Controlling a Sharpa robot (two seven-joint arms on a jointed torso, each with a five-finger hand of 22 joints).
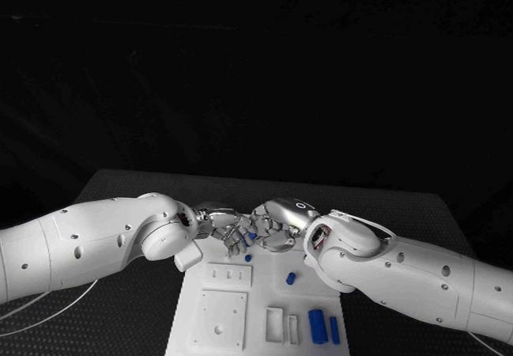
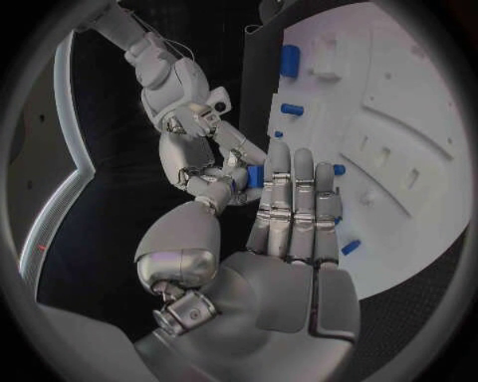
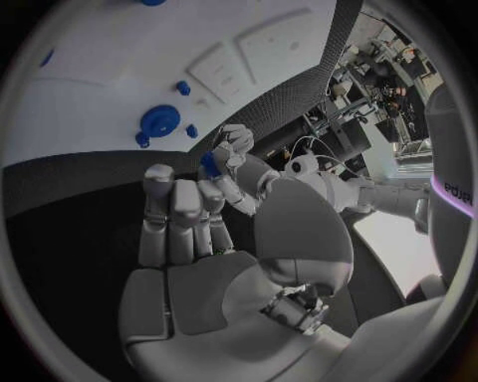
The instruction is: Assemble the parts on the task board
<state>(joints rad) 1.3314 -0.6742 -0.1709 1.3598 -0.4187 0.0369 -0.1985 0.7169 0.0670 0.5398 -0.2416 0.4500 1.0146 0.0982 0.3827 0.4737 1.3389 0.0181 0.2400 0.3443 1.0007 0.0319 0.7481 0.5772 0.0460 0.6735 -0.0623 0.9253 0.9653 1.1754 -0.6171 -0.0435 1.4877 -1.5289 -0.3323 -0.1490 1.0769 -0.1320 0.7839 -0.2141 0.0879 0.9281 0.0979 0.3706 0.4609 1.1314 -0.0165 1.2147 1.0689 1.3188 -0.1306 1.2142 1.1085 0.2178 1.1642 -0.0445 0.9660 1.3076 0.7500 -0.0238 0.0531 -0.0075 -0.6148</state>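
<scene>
My left hand (image 1: 223, 226) and right hand (image 1: 275, 225) meet fingertip to fingertip above far end of task board (image 1: 263, 305). Small blue part (image 2: 255, 176) pinched between them, which hand truly holds it unclear. Step: handover. Next: one firm grip, other lets go.

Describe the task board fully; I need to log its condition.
The task board is a long white plate, plastic by its look, lying flat on the black table and running away from the robot. Its face carries raised rectangular plates and slots. Small blue parts lie on it. The two hands meet above its far end; contact cannot be told.
</scene>
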